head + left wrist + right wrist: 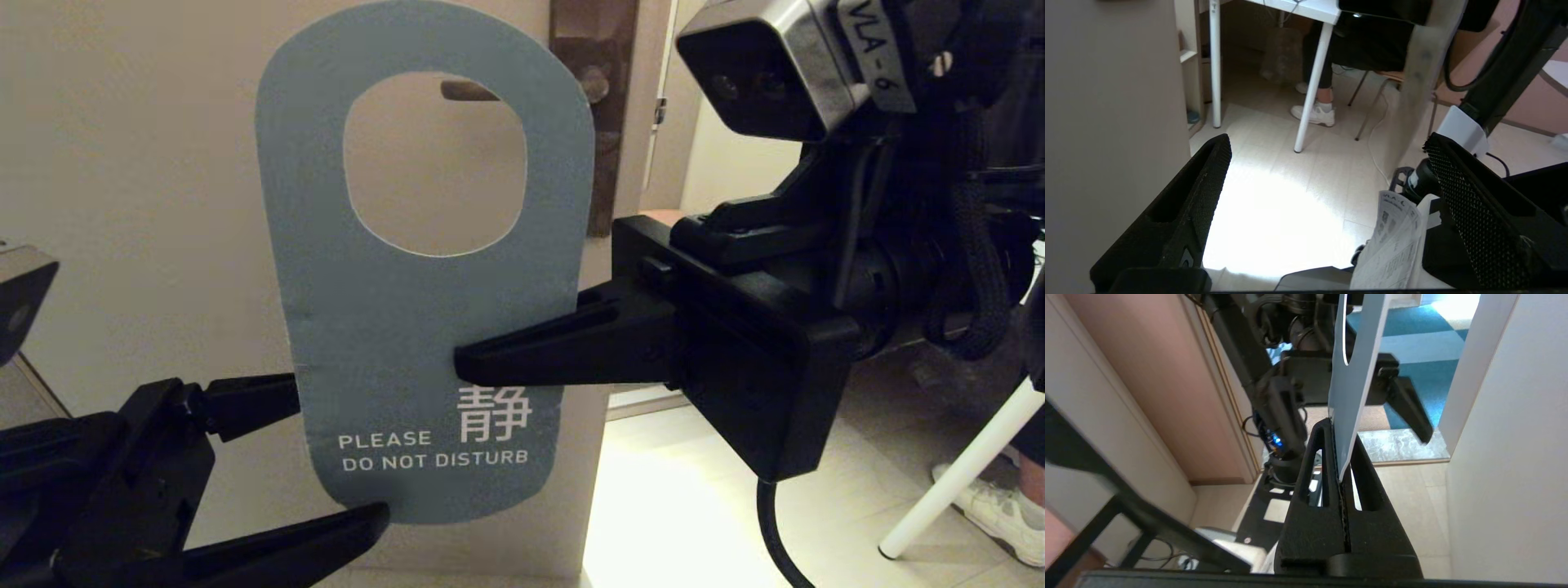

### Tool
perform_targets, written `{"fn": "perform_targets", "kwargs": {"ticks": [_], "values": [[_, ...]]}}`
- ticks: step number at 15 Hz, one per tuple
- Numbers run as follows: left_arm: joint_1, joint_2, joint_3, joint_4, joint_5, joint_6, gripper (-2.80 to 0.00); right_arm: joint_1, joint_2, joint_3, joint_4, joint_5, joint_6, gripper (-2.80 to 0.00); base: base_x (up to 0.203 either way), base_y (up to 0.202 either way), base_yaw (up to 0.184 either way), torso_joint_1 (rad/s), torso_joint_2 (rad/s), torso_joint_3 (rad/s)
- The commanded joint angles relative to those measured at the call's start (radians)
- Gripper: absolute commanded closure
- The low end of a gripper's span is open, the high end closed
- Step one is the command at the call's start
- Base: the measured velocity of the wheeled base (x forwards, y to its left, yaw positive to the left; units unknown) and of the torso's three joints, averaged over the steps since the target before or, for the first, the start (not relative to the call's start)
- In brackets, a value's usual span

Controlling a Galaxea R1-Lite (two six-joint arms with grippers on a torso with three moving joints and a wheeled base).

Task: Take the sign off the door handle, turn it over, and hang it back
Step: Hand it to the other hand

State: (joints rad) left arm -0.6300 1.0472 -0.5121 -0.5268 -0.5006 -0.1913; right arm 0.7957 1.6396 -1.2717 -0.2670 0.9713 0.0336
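The sign [384, 327] hangs free of the door, upright, with its blue-grey "PLEASE DO NOT DISTURB" face toward me. My right gripper [469, 363] is shut on its right edge, about mid-height; the right wrist view shows the card [1355, 375] edge-on, pinched between the jaws [1337, 437]. The door handle's tip [469, 90] shows through the sign's round hole, and its brown backplate [596, 82] is behind the sign's top right. My left gripper [339, 457] is open at the sign's lower left corner: one finger meets the left edge, the other crosses in front of the bottom edge.
The beige door [122, 204] fills the left. A white table leg [955, 474] and a person's white shoe [1004, 506] are on the floor at the right. The left wrist view shows table legs [1310, 81], a seated person's foot [1316, 114] and a paper sheet [1392, 245].
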Motion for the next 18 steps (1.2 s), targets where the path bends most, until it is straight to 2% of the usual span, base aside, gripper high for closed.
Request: {"fn": "perform_targets", "kwargs": {"ticks": [1, 5, 8, 10, 15, 18], "values": [[0.0, 0.013, -0.008, -0.004, -0.003, -0.004, -2.8, 0.0, 0.031, -0.015, -0.003, 0.006, -0.003, 0.0, 0.0, 0.0, 0.0, 0.0, 0.0, 0.0], [-0.021, 0.02, -0.028, -0.002, -0.004, -0.007, -2.8, 0.0, 0.036, -0.017, -0.003, 0.006, -0.004, 0.0, 0.0, 0.0, 0.0, 0.0, 0.0, 0.0], [-0.067, 0.023, -0.024, -0.002, -0.004, -0.012, -2.8, 0.003, 0.036, -0.017, -0.003, 0.007, -0.003, 0.0, 0.0, 0.0, 0.0, 0.0, 0.0, 0.0], [-0.102, 0.024, -0.024, -0.002, -0.005, -0.042, -2.8, 0.003, 0.036, -0.017, -0.003, 0.022, -0.003, 0.0, 0.0, 0.0, 0.0, 0.0, 0.0, 0.0], [-0.109, 0.03, -0.023, 0.001, -0.009, -0.045, -2.8, 0.006, 0.043, -0.023, -0.003, 0.023, -0.003, 0.0, 0.0, 0.0, 0.0, 0.0, 0.0, 0.0], [-0.123, 0.032, -0.025, -0.001, -0.041, -0.045, -2.8, 0.022, 0.048, -0.032, -0.003, 0.023, -0.004, 0.0, 0.0, 0.0, 0.0, 0.0, 0.0, 0.0]]}}
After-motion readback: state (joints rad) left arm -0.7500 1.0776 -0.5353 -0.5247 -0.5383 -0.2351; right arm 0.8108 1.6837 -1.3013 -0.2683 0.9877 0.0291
